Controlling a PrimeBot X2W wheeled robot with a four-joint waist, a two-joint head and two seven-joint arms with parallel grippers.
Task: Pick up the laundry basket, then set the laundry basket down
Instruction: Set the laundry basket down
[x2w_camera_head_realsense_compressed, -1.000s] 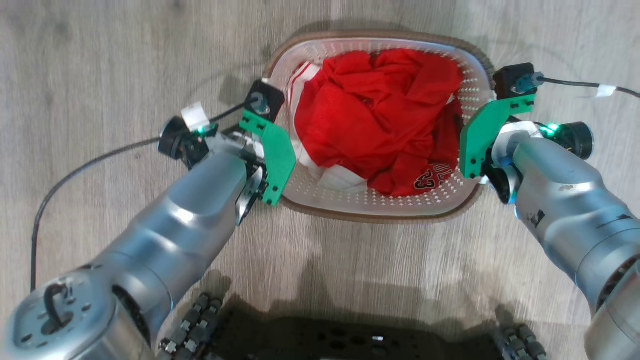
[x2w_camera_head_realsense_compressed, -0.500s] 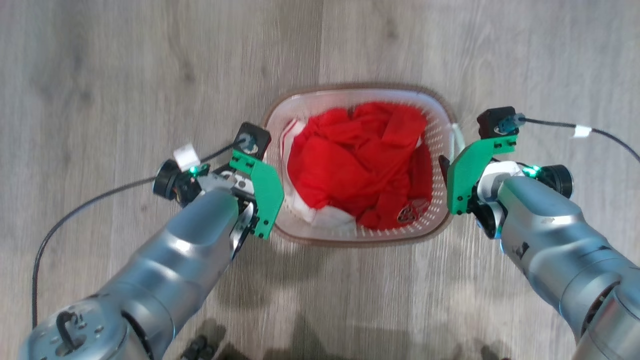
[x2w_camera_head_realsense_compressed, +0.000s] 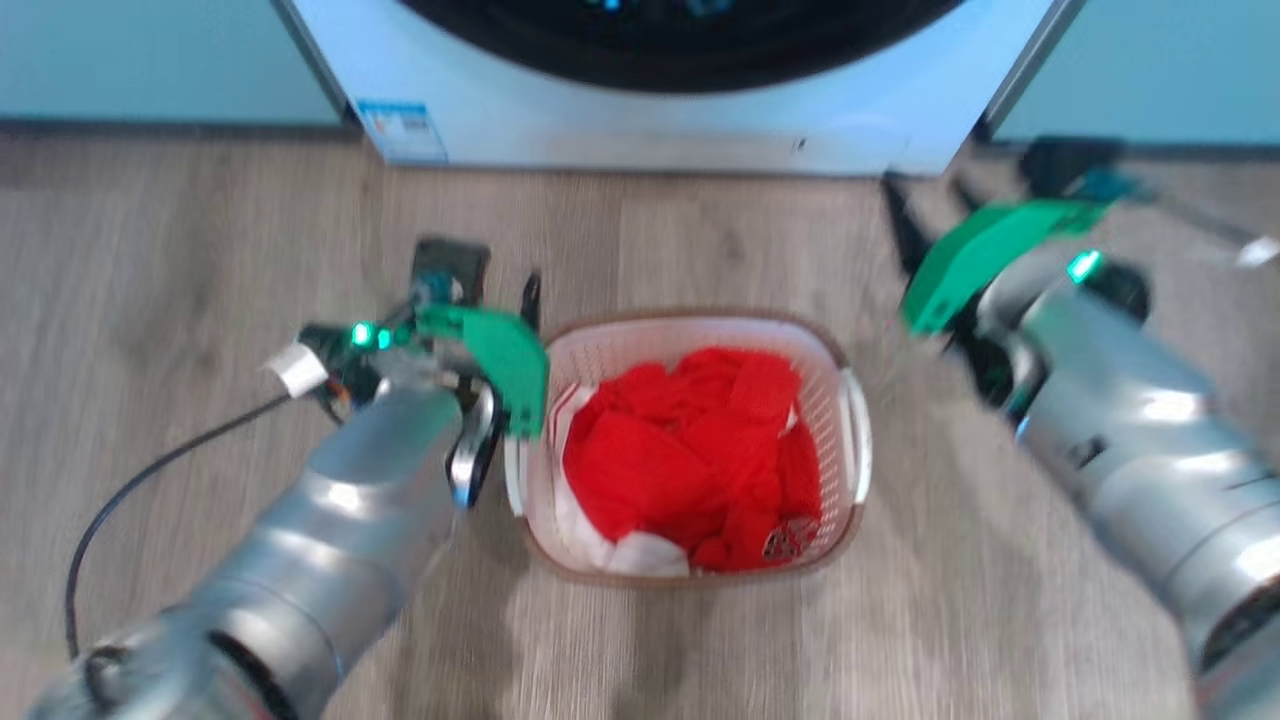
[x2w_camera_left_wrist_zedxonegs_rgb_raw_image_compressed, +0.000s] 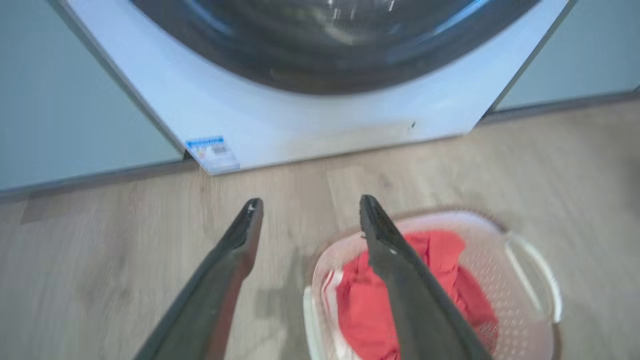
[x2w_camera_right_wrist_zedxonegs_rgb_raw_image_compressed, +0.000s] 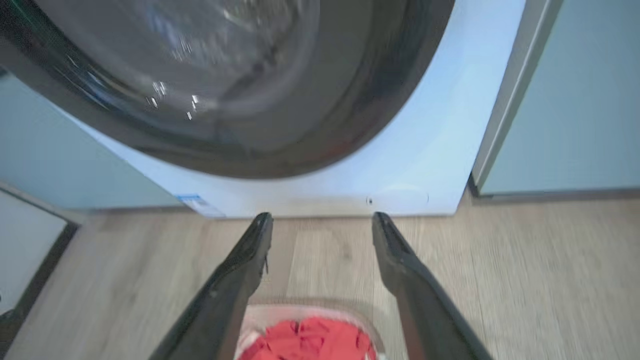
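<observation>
The laundry basket (x2w_camera_head_realsense_compressed: 846, 470), white perforated plastic with a brown rim, stands on the wood floor and holds red and white clothes (x2w_camera_head_realsense_compressed: 690, 450). My left gripper (x2w_camera_head_realsense_compressed: 515, 300) hovers just beyond the basket's left handle, fingers pointing at the washing machine. In the left wrist view this gripper (x2w_camera_left_wrist_zedxonegs_rgb_raw_image_compressed: 309, 205) is open and empty, with the basket (x2w_camera_left_wrist_zedxonegs_rgb_raw_image_compressed: 530, 270) below and to its right. My right gripper (x2w_camera_head_realsense_compressed: 925, 195) is raised to the right of the basket and apart from it. The right wrist view shows it (x2w_camera_right_wrist_zedxonegs_rgb_raw_image_compressed: 322, 217) open, with the basket's far rim (x2w_camera_right_wrist_zedxonegs_rgb_raw_image_compressed: 310, 306) at the bottom.
A white front-loading washing machine (x2w_camera_head_realsense_compressed: 650, 120) with a dark round door stands right behind the basket, between pale blue cabinet fronts (x2w_camera_head_realsense_compressed: 150, 60). A black cable (x2w_camera_head_realsense_compressed: 150, 470) trails from my left wrist over the floor. Bare wood floor lies on both sides.
The head camera has lifted, bringing the washing machine into view. Both grippers have come away from the basket's handles and swung up; the right one moved further off to the right.
</observation>
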